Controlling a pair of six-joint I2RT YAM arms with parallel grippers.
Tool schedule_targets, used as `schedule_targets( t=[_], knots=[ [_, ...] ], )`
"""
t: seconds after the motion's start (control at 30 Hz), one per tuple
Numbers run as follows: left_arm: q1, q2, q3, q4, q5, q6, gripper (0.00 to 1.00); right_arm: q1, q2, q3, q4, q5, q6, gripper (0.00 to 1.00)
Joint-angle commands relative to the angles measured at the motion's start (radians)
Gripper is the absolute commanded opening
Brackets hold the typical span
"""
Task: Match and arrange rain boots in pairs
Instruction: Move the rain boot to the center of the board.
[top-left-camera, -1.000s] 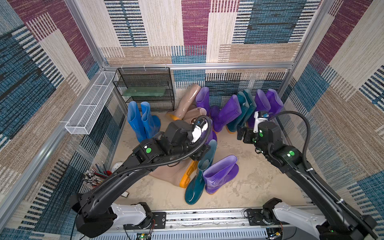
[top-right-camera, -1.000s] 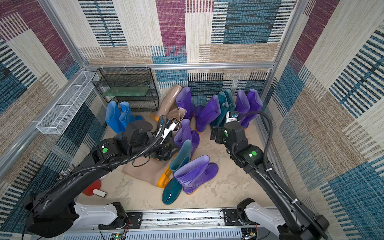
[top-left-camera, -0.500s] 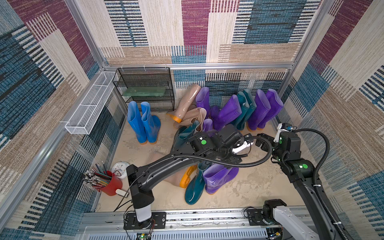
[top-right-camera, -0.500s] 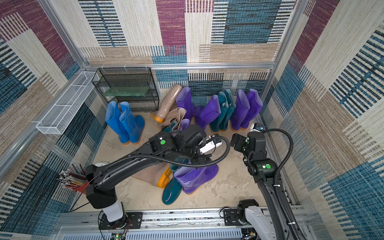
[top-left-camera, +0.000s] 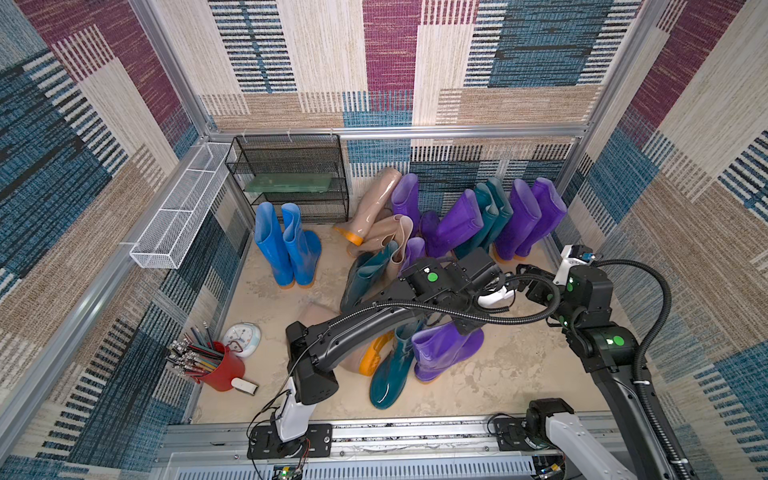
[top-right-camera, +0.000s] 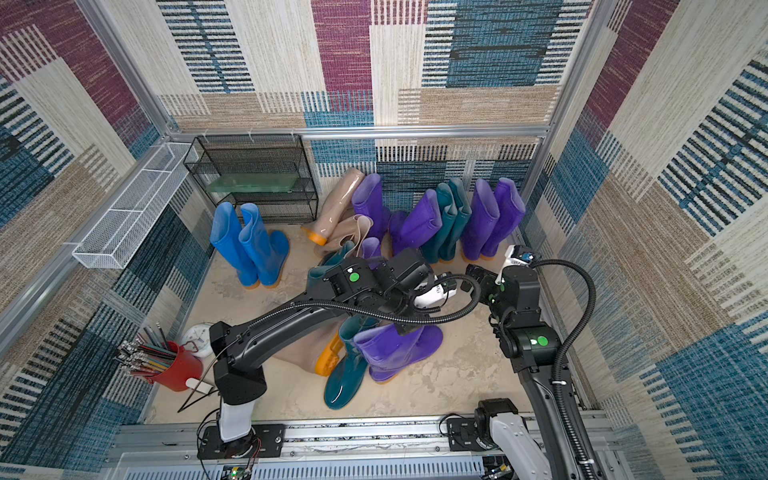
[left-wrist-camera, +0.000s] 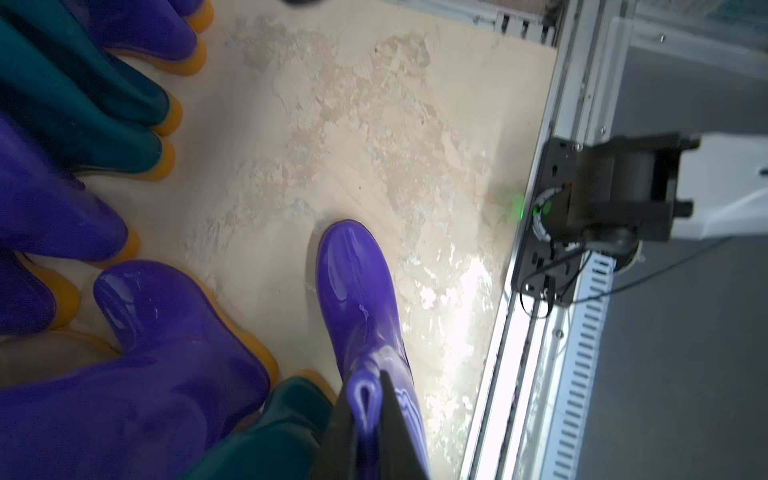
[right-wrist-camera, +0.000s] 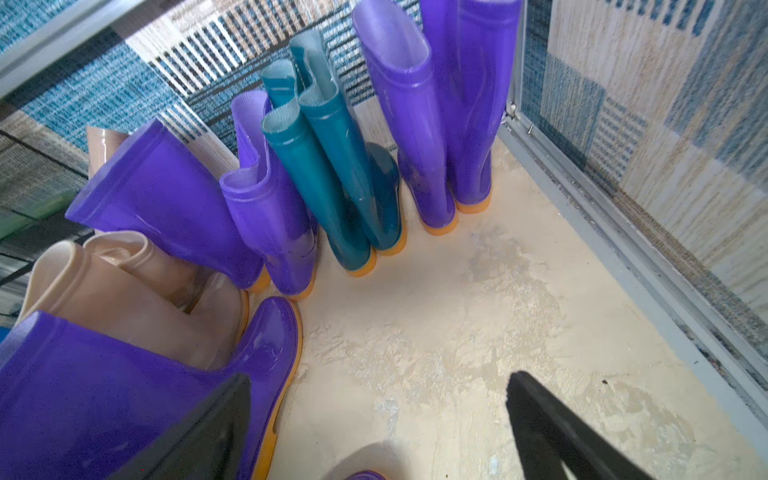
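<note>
Left hand (left-wrist-camera: 368, 399) was clamped on the cuff of short purple boot (left-wrist-camera: 357, 291), lower centre. Right hand (right-wrist-camera: 380, 378) gaped wide, empty. Central heap (top-left-camera: 386, 245) of tan, teal and purple boots: unsorted. Paired upright: tall purple pair (top-left-camera: 528, 216), teal pair (top-left-camera: 490, 216), blue pair (top-left-camera: 286, 245). Roughly half left.

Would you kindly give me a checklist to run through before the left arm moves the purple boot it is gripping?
1. Left end effector shut on the cuff of the purple boot: ok.
2. Grip deep enough to carry the boot: cannot tell.
3. Purple boot lifted off the floor: cannot tell.
4. Right end effector open and holding nothing: ok.
5. Bare floor in front of the tall purple pair for setting a boot down: ok.
6. Gap between the two end effectors: not ok, they look crowded in both top views.
</note>
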Motion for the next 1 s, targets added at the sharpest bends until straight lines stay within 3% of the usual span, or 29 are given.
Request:
schedule_targets(
  t=[0.0,0.17,0.3,0.43,0.5,0.57,0.8,0.97],
  knots=[
    [-0.001,0.097,0.188,0.047,-0.093,-0.149,0.0,-0.032,-0.016,0.023,0.033,0.043,0.033,0.99],
    [0.019,0.27,0.419,0.083,-0.228,-0.297,0.0,-0.122,-0.027,0.037,0.053,0.054,0.049,0.98],
    [0.048,0.297,0.37,0.215,-0.221,-0.358,0.0,-0.178,-0.017,0.032,0.077,-0.018,0.064,0.98],
    [0.055,0.328,0.398,0.232,-0.187,-0.376,0.0,-0.185,-0.012,0.029,0.083,-0.039,0.062,0.98],
    [0.055,0.328,0.395,0.247,-0.162,-0.381,0.12,-0.185,-0.015,0.029,0.083,-0.04,0.06,0.98],
    [0.055,0.326,0.385,0.266,-0.126,-0.378,0.35,-0.185,-0.017,0.026,0.083,-0.044,0.06,0.98],
    [0.056,0.286,0.377,0.265,-0.102,-0.353,0.61,-0.181,-0.028,0.025,0.086,-0.075,0.051,0.98],
    [0.06,0.17,0.345,0.225,-0.12,-0.298,0.71,-0.152,-0.019,0.018,0.109,-0.183,0.035,0.98]
  ],
)
